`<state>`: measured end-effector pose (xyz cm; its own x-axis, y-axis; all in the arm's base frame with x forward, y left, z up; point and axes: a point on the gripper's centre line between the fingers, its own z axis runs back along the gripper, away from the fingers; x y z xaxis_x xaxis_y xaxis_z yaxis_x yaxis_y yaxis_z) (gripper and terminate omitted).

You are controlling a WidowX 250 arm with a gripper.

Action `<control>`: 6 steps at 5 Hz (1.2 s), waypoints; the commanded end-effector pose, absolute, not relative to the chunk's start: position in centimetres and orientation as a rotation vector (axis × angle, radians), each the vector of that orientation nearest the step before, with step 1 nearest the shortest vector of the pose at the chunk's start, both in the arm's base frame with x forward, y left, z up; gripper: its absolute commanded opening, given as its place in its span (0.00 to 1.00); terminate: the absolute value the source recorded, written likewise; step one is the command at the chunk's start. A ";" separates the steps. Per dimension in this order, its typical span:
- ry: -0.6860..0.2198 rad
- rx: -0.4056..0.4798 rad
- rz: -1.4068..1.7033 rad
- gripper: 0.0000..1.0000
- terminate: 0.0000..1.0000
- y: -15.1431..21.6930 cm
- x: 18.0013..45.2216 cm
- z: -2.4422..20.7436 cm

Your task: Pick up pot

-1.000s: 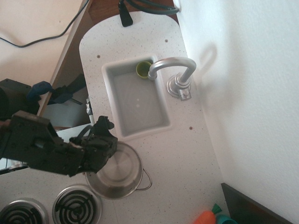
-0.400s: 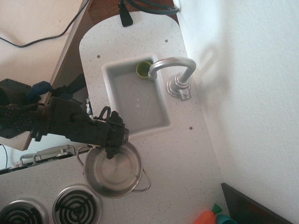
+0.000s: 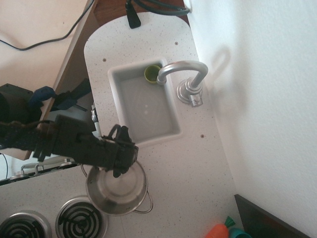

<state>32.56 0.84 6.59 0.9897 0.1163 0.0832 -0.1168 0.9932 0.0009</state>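
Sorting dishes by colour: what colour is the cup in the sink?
Green cup, clearest in this overhead view.

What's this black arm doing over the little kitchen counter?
The arm is working on a shiny steel pot that sits on the white countertop beside the stove burners, just below the sink. Its gripper is at the pot's upper rim, seemingly going for a hold there, though this view doesn't show whether it has closed. A small green cup sits in the sink under the faucet, untouched.
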 end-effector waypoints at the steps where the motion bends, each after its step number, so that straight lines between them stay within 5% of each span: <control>1: -0.121 0.019 0.104 1.00 0.00 0.4 33.9 7.8; 4: -0.125 0.045 0.057 1.00 0.00 -0.3 33.8 8.2; 5: -0.274 0.076 0.001 1.00 0.00 -1.8 33.9 13.3; 6: -0.430 0.107 -0.049 0.00 0.00 -3.5 34.0 18.3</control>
